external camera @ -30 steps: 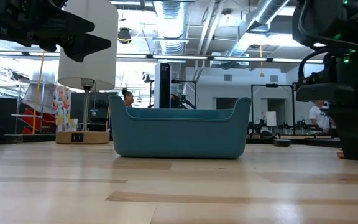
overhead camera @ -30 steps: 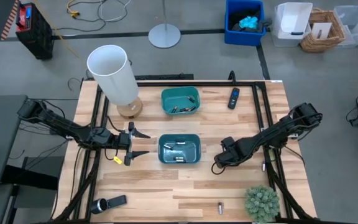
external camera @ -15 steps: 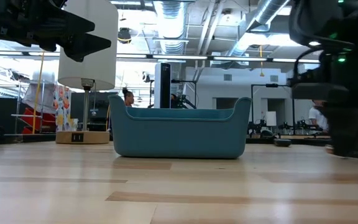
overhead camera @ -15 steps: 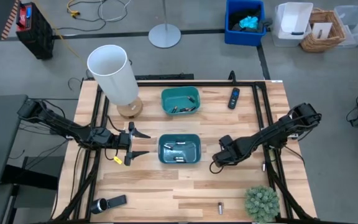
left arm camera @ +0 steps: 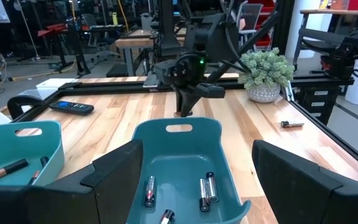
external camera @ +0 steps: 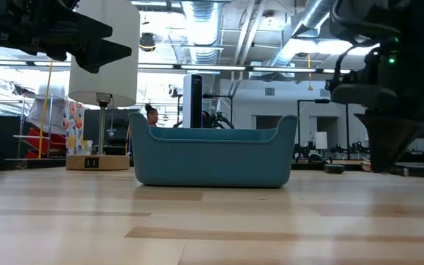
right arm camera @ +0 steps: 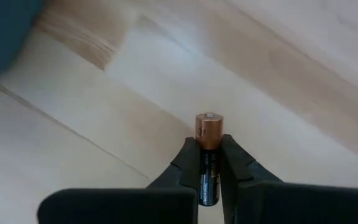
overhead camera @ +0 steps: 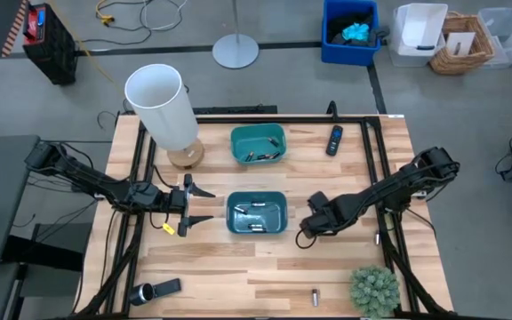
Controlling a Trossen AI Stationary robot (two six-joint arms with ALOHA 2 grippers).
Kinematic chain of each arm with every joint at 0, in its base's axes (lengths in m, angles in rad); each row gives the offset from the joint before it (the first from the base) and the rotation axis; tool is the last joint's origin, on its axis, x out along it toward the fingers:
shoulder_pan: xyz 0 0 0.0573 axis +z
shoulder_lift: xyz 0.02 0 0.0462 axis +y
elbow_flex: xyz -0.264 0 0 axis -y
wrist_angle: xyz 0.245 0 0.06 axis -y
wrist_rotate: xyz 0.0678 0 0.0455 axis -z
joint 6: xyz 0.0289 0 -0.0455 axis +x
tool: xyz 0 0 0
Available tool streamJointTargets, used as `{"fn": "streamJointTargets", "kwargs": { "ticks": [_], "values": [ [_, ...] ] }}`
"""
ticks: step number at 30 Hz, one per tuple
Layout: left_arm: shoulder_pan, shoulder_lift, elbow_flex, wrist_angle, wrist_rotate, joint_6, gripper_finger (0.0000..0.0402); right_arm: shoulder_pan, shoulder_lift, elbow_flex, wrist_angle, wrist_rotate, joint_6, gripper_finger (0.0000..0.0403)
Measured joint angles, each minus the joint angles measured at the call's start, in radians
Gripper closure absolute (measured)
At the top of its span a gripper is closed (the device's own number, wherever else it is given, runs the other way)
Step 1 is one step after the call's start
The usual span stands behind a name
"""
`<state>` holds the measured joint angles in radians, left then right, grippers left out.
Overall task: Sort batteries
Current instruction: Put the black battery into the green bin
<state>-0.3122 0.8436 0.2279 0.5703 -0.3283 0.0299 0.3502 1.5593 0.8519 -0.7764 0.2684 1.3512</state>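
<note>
My right gripper (right arm camera: 208, 149) is shut on a black battery with a copper end (right arm camera: 208, 127). It stands just right of the near teal bin (overhead camera: 256, 214), fingers pointing down (overhead camera: 308, 228), and also shows in the low view (external camera: 386, 151). That bin holds four batteries (left arm camera: 205, 186). The far teal bin (overhead camera: 258, 144) holds several more (left arm camera: 10, 167). One battery (overhead camera: 315, 296) lies alone on the wood near the table's near edge. My left gripper (overhead camera: 194, 206) waits open at the near bin's left side, its fingers wide apart (left arm camera: 197, 146). My right gripper pinches the battery's black body (right arm camera: 207, 167) between its two fingers (right arm camera: 188, 160). The fingers come from above, pointing down, and lie along the battery. The copper end sticks out past the fingertips toward the table. The battery looks lifted off the wood.
A white lamp (overhead camera: 163, 108) stands at the far left of the table. A black remote (overhead camera: 334, 140) lies far right, a potted plant (overhead camera: 374, 289) near right, and a black and silver cylinder (overhead camera: 154, 291) near left. Bare wood lies between the near bin and the lone battery.
My right gripper has moved toward the table's left, closer to the near teal bin, and has risen a little, carrying the battery with it. My left arm has kept still.
</note>
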Motion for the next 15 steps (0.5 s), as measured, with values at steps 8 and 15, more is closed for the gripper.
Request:
{"fn": "streamJointTargets", "kwargs": {
  "ticks": [8,15],
  "values": [
    [0.0,0.0,0.0,0.006,0.0,0.0,0.0107,-0.032,-0.001,0.083,0.004,0.119,-0.161,0.0371],
    [0.0,0.0,0.0,0.005,0.0,0.004,0.0107,-0.095,-0.002,0.172,0.158,0.257,-0.461,0.0371]
  ]
}}
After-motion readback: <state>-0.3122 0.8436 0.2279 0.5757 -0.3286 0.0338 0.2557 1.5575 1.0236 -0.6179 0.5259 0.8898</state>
